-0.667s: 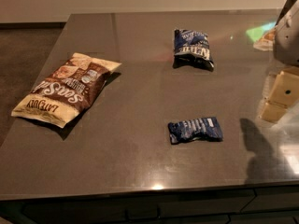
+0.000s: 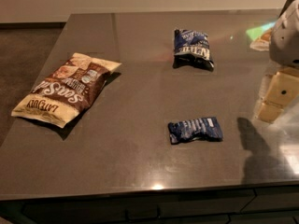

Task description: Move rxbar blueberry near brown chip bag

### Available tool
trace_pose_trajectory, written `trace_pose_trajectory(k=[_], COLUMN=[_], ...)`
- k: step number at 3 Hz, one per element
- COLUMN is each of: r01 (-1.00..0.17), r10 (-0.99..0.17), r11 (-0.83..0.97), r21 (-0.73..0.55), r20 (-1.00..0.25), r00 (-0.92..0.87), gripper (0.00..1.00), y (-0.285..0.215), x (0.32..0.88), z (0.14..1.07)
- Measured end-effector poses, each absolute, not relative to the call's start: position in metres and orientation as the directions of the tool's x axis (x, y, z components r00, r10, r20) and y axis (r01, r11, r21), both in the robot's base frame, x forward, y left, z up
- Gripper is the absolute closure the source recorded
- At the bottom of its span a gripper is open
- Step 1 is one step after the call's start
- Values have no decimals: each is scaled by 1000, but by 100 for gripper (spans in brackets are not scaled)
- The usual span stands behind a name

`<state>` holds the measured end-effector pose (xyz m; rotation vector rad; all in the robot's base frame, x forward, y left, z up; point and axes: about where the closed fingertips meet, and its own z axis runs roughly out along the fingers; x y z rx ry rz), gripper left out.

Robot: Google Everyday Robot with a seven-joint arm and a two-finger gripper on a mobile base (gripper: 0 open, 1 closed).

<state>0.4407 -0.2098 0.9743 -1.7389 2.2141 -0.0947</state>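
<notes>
The rxbar blueberry (image 2: pixel 195 129), a small flat dark blue wrapper with a pale label patch, lies on the dark table's front middle. The brown chip bag (image 2: pixel 65 88), large with cream ends and white script, lies at the table's left side, well apart from the bar. My gripper (image 2: pixel 276 99) hangs at the right edge of the view, above the table, to the right of the bar and a little farther back, touching neither item. Its grey arm housing (image 2: pixel 286 36) shows above it.
A larger blue-and-white snack bag (image 2: pixel 192 49) lies at the back middle of the table (image 2: pixel 140 171). My gripper's other finger shows at the far right behind the arm. The table's front edge runs along the bottom, with dark floor to the left.
</notes>
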Motion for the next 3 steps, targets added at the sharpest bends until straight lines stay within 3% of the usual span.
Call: trace_pose_trajectory(k=[1,3], r01=[-935,-985], r10=[-956,-959], r11=[253,102], r21=[-249,-139], r20=[-211,-277], r00=[-202,-60], gripper=[0,0], y=[-208,-147], x=[441,454], z=[974,912])
